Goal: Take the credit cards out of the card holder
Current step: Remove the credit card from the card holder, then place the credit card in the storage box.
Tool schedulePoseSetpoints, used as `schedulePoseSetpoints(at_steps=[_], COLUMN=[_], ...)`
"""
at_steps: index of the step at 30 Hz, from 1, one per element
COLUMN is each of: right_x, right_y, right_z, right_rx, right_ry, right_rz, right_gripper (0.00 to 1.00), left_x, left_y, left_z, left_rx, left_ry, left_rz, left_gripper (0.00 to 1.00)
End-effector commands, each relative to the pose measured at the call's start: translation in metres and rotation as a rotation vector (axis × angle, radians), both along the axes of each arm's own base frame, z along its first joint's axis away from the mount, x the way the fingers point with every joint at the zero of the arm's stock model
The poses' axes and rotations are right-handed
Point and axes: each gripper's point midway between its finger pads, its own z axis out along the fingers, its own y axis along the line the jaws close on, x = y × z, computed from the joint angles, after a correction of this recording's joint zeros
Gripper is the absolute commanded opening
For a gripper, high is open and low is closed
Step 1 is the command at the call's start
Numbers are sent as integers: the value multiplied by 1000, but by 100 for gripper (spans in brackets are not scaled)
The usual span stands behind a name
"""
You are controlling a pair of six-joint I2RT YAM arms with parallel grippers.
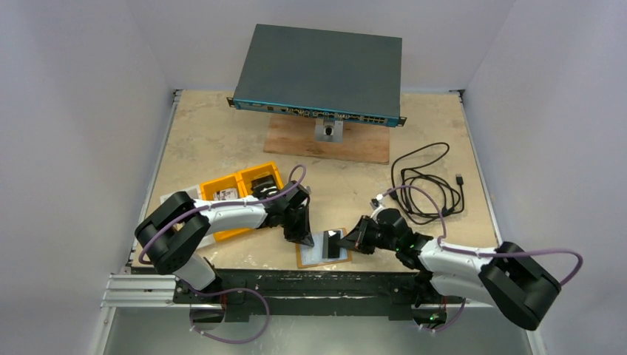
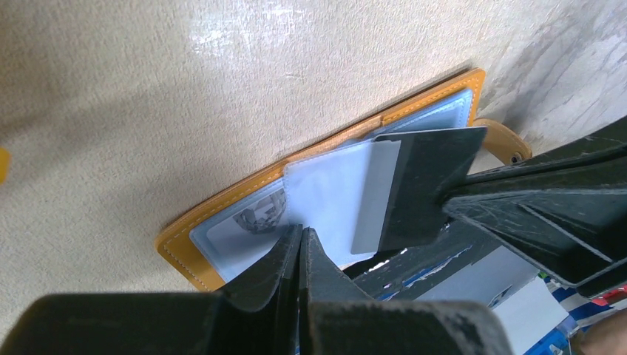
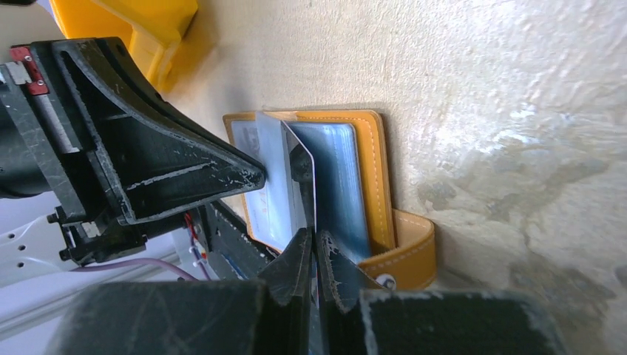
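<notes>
The tan card holder lies open near the table's front edge, its clear sleeves facing up. My left gripper is shut with nothing between its fingers, and its tips press down on the holder's left sleeve. Through that sleeve shows a card with a grey pattern. My right gripper is shut on a black credit card, which stands on edge partly out of the holder. In the right wrist view the same card looks grey. The holder's strap curls up at the right.
A yellow-orange compartment tray sits just behind the left arm. A network switch rests on a wooden board at the back. A coiled black cable lies at the right. The black mounting rail runs just in front of the holder's near edge.
</notes>
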Motion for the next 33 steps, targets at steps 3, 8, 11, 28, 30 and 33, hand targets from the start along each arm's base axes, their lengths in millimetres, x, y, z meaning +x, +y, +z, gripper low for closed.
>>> schedulePoseSetpoints(at_steps=[3, 8, 11, 28, 30, 33], right_x=[5, 9, 14, 25, 27, 31], right_y=[-23, -22, -18, -2, 4, 14], right_z=[-3, 17, 35, 91, 101, 116], right_rx=[-105, -97, -80, -3, 17, 52], right_ry=[-18, -46, -78, -151, -167, -190], right_rz=[-69, -76, -77, -46, -31, 1], right_gripper=[0, 0, 0, 0, 0, 0], left_x=[-8, 1, 12, 29, 28, 26], left_y=[35, 23, 12, 45, 51, 56], left_z=[-26, -10, 11, 126, 137, 151], left_rx=[179, 131, 88, -88, -133, -196], left_ry=[20, -20, -66, -294, -316, -341], left_rz=[7, -1, -13, 22, 22, 7], left_gripper=[0, 0, 0, 57, 64, 68])
